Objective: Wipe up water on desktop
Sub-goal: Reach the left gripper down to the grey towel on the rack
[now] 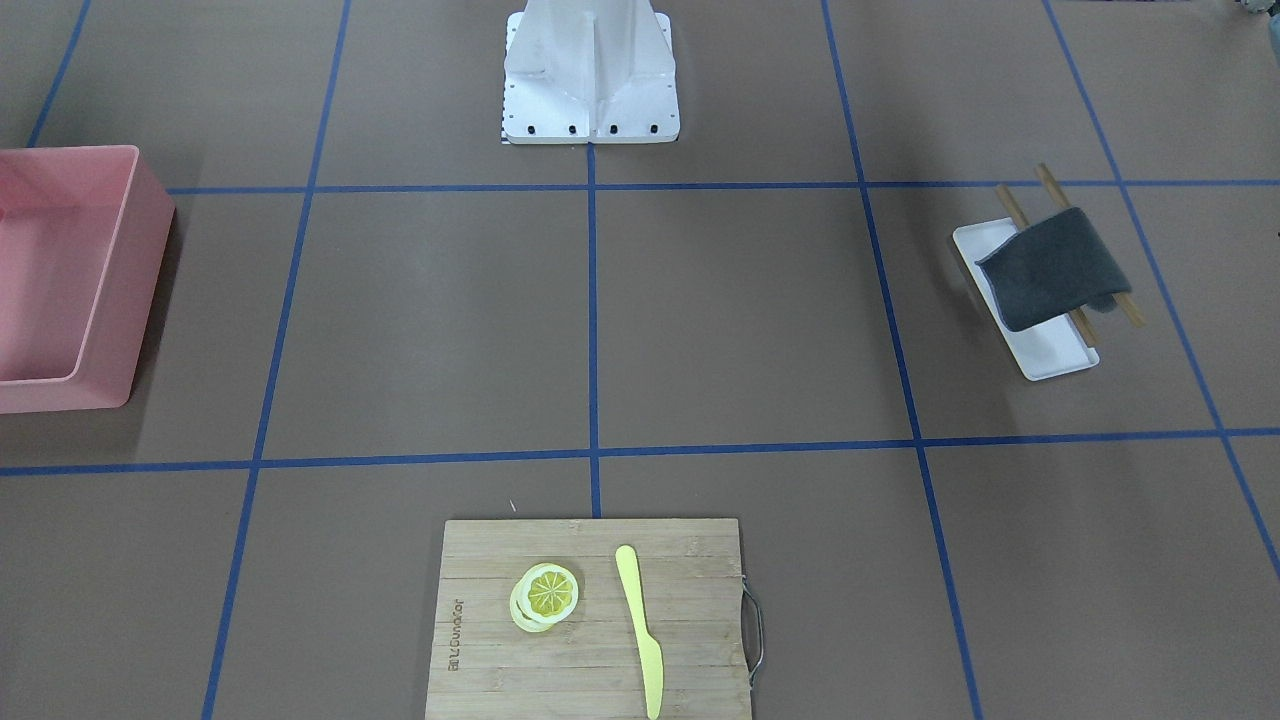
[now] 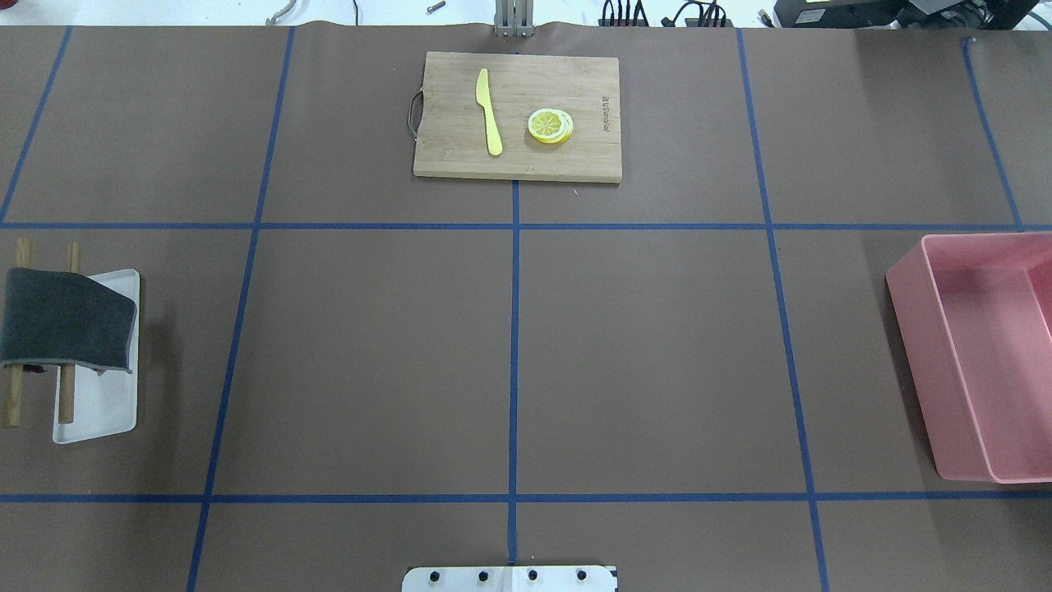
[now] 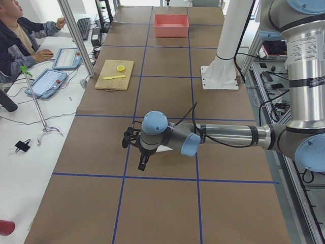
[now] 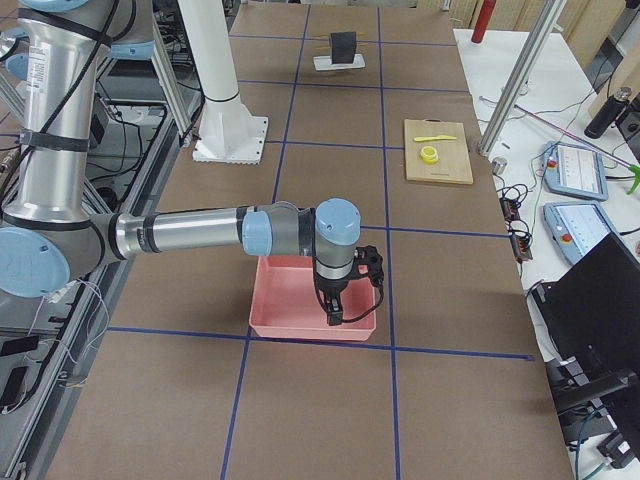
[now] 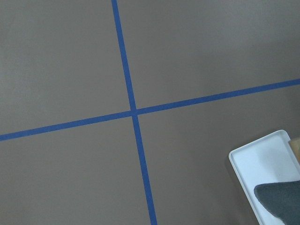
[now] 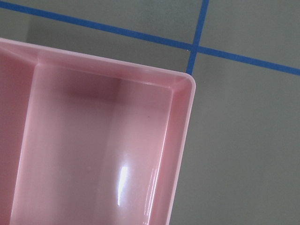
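**Cloth sits on the left arm's side, far from the right**

The grey cloth (image 2: 66, 321) hangs over a wooden rack (image 2: 12, 403) on a white tray (image 2: 99, 411) at the left end of the bench (image 2: 370, 353). The left hand (image 3: 143, 163) hovers near it, and its wrist view catches tray and cloth at the lower right corner. The right hand (image 4: 335, 312) hangs over the pink bin (image 2: 929, 362), well apart. Whether either hand is open cannot be told. Where the bench is wet cannot be made out, perhaps too faint

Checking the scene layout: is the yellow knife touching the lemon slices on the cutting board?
Apart. The overhead view shows bare cutting board between the yellow knife and the lemon slices.
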`<state>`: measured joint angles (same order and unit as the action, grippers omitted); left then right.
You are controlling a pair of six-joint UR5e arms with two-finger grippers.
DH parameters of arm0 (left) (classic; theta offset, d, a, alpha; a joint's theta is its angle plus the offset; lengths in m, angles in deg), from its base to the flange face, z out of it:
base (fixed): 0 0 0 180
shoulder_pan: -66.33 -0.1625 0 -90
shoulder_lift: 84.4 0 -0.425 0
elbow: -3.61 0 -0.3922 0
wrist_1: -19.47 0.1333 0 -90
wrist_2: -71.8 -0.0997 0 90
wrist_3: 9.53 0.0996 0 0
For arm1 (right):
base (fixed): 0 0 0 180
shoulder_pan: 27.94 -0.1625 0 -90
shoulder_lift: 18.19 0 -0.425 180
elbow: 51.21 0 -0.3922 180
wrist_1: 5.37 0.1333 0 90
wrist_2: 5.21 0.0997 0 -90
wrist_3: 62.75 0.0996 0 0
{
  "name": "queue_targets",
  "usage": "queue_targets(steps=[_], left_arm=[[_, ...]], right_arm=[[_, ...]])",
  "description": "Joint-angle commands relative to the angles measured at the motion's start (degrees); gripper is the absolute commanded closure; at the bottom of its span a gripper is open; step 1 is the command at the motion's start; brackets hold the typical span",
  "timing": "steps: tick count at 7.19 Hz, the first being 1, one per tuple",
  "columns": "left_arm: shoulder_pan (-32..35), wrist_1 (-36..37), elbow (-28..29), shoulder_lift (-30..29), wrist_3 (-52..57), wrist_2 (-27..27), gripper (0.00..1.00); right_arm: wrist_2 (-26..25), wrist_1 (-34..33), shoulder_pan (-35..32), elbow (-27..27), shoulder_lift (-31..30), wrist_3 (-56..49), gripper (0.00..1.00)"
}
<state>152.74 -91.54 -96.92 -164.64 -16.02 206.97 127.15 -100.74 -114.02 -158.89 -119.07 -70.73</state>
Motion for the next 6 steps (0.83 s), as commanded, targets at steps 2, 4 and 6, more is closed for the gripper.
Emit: queue_targets(steps=[2, 4, 6], left_arm=[[-0.2, -4.1, 1.3, 1.4, 0.8, 0.4, 0.02], [-0.2, -4.2, 1.8, 1.1, 0.8, 0.5, 0.02], [-0.1, -4.6, 1.3, 1.8, 0.7, 0.6, 0.02]], right_arm=[[4.7, 0.0, -0.1, -0.6, -1.5, 0.2, 0.00], [4.8, 0.1, -0.1, -1.0, -1.3, 0.3, 0.00], [4.8, 0.1, -0.1, -1.2, -1.2, 0.4, 0.00]])
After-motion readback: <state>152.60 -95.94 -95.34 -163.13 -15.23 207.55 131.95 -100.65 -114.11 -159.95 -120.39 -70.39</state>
